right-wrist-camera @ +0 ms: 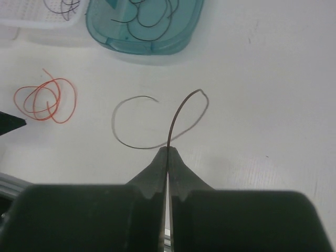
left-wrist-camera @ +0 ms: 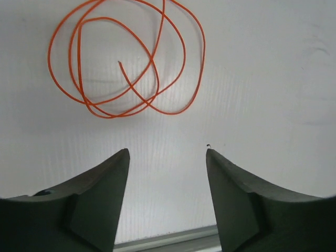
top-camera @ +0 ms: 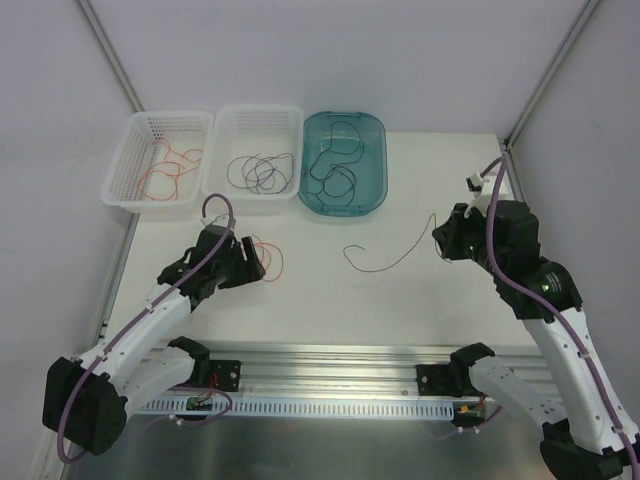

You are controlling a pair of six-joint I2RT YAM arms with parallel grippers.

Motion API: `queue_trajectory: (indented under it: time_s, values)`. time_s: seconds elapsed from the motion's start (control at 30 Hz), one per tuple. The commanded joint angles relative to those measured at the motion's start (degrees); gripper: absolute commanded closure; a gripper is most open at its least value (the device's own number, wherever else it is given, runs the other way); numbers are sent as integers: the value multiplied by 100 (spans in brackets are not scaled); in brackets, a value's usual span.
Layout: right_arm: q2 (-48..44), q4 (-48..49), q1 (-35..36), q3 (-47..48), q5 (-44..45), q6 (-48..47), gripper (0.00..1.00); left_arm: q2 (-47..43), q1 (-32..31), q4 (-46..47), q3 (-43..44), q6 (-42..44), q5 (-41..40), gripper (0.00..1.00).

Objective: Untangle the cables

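Note:
A red-orange cable [left-wrist-camera: 126,63] lies coiled in loops on the white table just ahead of my left gripper [left-wrist-camera: 167,152], which is open and empty. The coil also shows in the top view [top-camera: 272,256] and in the right wrist view [right-wrist-camera: 46,101]. My right gripper [right-wrist-camera: 168,149] is shut on one end of a black cable [right-wrist-camera: 137,143]; the cable curves up from the fingertips and trails left across the table [top-camera: 385,258]. In the top view the right gripper [top-camera: 440,238] is at the cable's right end and the left gripper [top-camera: 252,262] is beside the red-orange coil.
Three containers stand at the table's back: a white basket [top-camera: 125,170] with red-orange wires, a white basket [top-camera: 290,125] with dark wires, and a teal tub [top-camera: 378,165] with black wires. The teal tub also shows in the right wrist view [right-wrist-camera: 105,37]. An aluminium rail [top-camera: 330,375] runs along the near edge.

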Motion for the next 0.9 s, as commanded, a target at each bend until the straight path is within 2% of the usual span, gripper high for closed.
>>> queue_trajectory:
  time_s: [0.0, 0.07, 0.1, 0.17, 0.27, 0.4, 0.53, 0.63, 0.73, 0.87]
  values:
    - [502, 386, -18, 646, -863, -148, 99, -308, 35, -317, 522, 198, 527, 37]
    - [861, 386, -18, 1085, -1005, -192, 99, -370, 35, -598, 813, 391, 518, 22]
    - [994, 360, -18, 1278, -1162, -219, 99, -414, 35, -694, 1127, 479, 510, 18]
    - [1345, 184, -18, 1919, -1365, -297, 99, -397, 35, -1001, 1619, 717, 387, 17]
    - [1961, -18, 44, 2700, -1629, -385, 99, -283, 61, -1353, 2244, 1129, 151, 7]
    - [2524, 7, 70, 3537, -1577, -535, 99, -133, 175, -1583, 2624, 1665, -350, 1]
    - [3059, 340, 70, 4162, -1436, -702, 99, -291, 290, -1548, 2388, 1789, -1027, 1]
    - [3341, 849, 70, 4514, -1489, -808, 99, -580, 290, -1355, 1862, 1790, -1527, 1]
    - [3648, 1359, 70, 4795, -1568, -869, 99, -1011, 299, -1074, 1132, 1816, -1845, 1]
    - [4333, 2045, 70, 5024, -1735, -869, 99, -1284, 299, -1029, 964, 1904, -2127, 1]
